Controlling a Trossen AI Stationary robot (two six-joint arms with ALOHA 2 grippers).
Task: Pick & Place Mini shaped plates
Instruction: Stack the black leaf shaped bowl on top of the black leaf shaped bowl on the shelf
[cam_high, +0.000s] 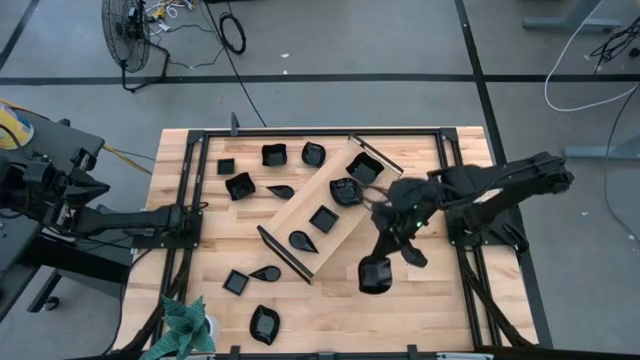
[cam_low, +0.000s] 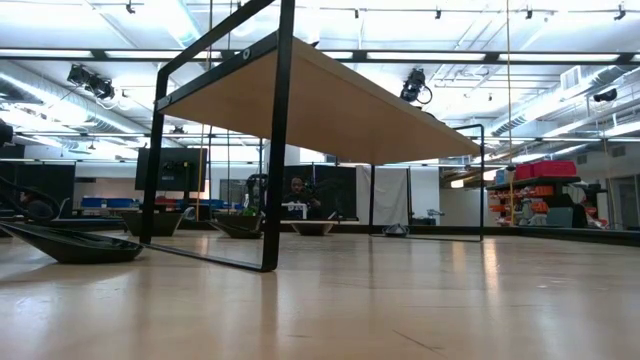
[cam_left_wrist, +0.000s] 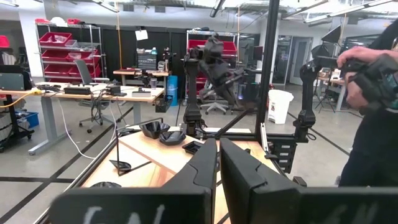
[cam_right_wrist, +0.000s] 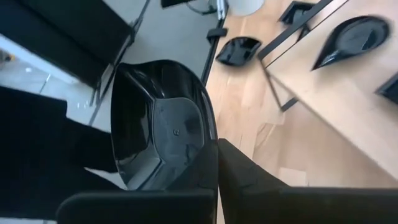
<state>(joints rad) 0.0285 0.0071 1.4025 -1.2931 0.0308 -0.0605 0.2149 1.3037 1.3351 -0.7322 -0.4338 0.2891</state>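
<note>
The right gripper (cam_high: 380, 262) has its jaws clamped on the rim of a glossy black dish (cam_right_wrist: 163, 127), holding it tilted above the counter (cam_high: 440, 310) just off the front-right long side of the long wooden tray (cam_high: 325, 210), at about five o'clock from the tray's middle in the overhead view. The right wrist camera shows the dish's hollow side facing the lens, pinched edge-on between the dark fingers (cam_right_wrist: 242, 174). The tray lies diagonally across the counter and already carries several plates, among them a square one (cam_high: 323, 218) and a teardrop one (cam_high: 303, 240); more mini shaped plates are scattered on the bare wood at twelve, nine and seven o'clock around it. The left gripper (cam_high: 185, 222) waits at the counter's nine o'clock edge, its jaws together. This looks like the carrying step of one pick-and-place cycle: the dish is lifted but not yet set down. The next move probably calls for swinging it over a free patch of the tray, levelling it, lowering and letting go.
</note>
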